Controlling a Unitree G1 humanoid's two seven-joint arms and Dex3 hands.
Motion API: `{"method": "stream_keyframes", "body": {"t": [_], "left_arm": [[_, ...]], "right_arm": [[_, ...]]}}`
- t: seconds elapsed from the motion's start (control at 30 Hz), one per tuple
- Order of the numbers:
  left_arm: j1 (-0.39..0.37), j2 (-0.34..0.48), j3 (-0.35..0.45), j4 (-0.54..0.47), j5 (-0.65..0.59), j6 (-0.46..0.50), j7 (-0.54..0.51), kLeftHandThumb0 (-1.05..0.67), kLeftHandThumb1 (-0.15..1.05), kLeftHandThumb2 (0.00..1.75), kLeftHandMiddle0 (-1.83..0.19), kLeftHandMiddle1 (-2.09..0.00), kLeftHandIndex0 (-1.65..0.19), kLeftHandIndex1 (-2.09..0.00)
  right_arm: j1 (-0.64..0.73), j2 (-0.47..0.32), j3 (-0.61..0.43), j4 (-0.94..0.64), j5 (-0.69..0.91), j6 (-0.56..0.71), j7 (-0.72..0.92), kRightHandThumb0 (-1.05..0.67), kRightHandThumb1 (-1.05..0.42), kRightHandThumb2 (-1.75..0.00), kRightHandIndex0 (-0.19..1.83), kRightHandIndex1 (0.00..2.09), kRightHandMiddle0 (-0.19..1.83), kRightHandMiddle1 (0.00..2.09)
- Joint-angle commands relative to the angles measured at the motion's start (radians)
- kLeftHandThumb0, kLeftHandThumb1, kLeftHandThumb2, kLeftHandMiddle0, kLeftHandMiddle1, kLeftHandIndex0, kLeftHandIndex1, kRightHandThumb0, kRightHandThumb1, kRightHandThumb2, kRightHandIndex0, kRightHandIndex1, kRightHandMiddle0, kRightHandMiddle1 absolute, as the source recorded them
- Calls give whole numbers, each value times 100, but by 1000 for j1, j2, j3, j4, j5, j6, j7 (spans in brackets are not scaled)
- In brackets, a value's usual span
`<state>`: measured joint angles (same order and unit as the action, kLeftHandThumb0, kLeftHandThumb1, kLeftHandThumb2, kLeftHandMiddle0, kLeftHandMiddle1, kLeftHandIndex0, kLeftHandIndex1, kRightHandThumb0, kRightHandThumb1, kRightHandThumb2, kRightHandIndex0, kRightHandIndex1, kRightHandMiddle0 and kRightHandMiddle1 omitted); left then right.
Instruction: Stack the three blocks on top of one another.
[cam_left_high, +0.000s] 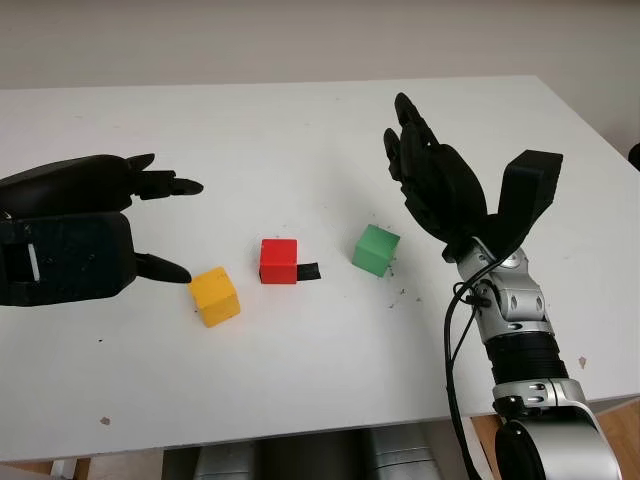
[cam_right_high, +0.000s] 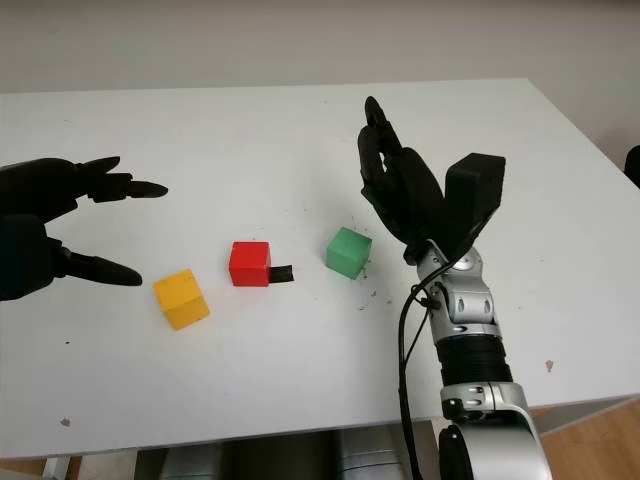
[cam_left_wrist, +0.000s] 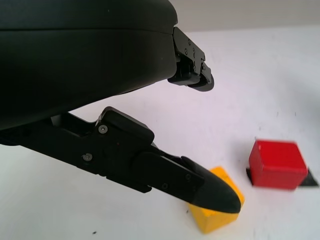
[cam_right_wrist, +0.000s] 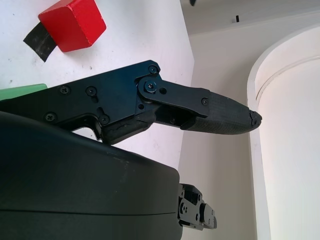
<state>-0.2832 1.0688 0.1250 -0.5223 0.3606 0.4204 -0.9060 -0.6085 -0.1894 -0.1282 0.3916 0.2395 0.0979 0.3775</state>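
On the white table (cam_left_high: 300, 130) three blocks lie in a loose row, none stacked. With the red block (cam_left_high: 279, 260) as the dial's centre, the yellow block (cam_left_high: 215, 296) sits near it at about eight o'clock and the green block (cam_left_high: 376, 249) near it at about three o'clock. A small black patch (cam_left_high: 309, 271) lies on the table against the red block's three o'clock side. The left hand (cam_left_high: 95, 230) hovers at nine o'clock of the yellow block, open and holding nothing, its lower fingertip (cam_left_high: 178, 272) just beside that block. The right hand (cam_left_high: 432, 180) is raised at about two o'clock of the green block, open and holding nothing.
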Motion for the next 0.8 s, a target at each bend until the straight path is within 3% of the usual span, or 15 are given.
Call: {"method": "stream_keyframes", "body": {"t": [0.0,0.17,0.33,0.57,0.77], "left_arm": [[-6,40,-16,-9,0,-15,-25,-82,90,4,14,-4,-18,-16],[20,43,-32,-50,30,-23,-17,-78,89,5,14,-5,-19,-13],[46,15,-104,-110,156,47,9,-89,103,10,11,-6,-22,-10],[125,-108,-215,-196,460,134,91,-93,105,23,2,-8,-24,-9],[168,-227,-236,-215,572,160,75,-94,105,30,0,-7,-22,-8]], "right_arm": [[-13,-9,-4,0,0,4,-2,-77,-105,-67,-19,0,-19,0],[-12,-10,-4,-5,-1,9,-4,-76,-105,-67,-19,0,-19,0],[-9,-15,-3,-7,-3,6,1,-76,-105,-67,-19,0,-19,0],[-9,-12,-4,-6,-1,4,3,-76,-105,-68,-19,0,-19,0],[-10,-5,-2,-11,-3,9,-7,-76,-105,-68,-19,0,-19,0]]}}
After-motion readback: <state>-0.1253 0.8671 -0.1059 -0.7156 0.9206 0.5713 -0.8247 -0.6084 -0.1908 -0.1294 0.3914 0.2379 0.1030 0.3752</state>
